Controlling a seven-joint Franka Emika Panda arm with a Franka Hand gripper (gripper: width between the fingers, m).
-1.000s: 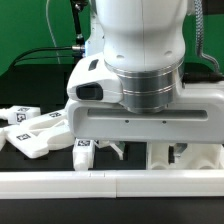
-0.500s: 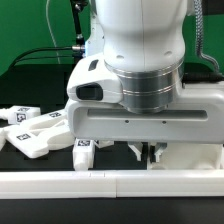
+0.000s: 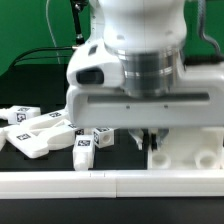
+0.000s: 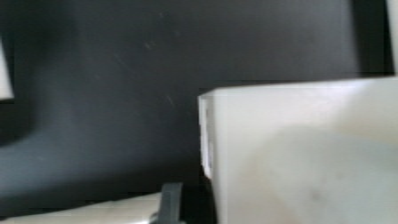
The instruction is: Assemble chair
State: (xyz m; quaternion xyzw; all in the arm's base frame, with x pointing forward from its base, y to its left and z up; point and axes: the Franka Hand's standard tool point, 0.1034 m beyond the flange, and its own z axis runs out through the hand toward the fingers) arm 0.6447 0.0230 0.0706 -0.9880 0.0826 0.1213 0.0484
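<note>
- Exterior view: my gripper [image 3: 150, 137] hangs just over the seat block [image 3: 195, 155], likely already gripping it; loose chair parts [image 3: 35, 135] wait at the exterior view's left.
- Wrist view: a white block [image 4: 302, 150] looms close; I cannot tell whether the jaws are apart or together.

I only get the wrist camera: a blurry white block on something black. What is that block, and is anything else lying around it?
Observer: In the exterior view it looks like a chunky white chair part, and the gripper hangs right over its edge.
Operator: Is that the only piece?
Observer: No. Several more white tagged parts lie together toward the exterior view's left.
Operator: Anything else on the table?
Observer: A long plain white rail runs across the foreground, in front of all the parts.
</note>
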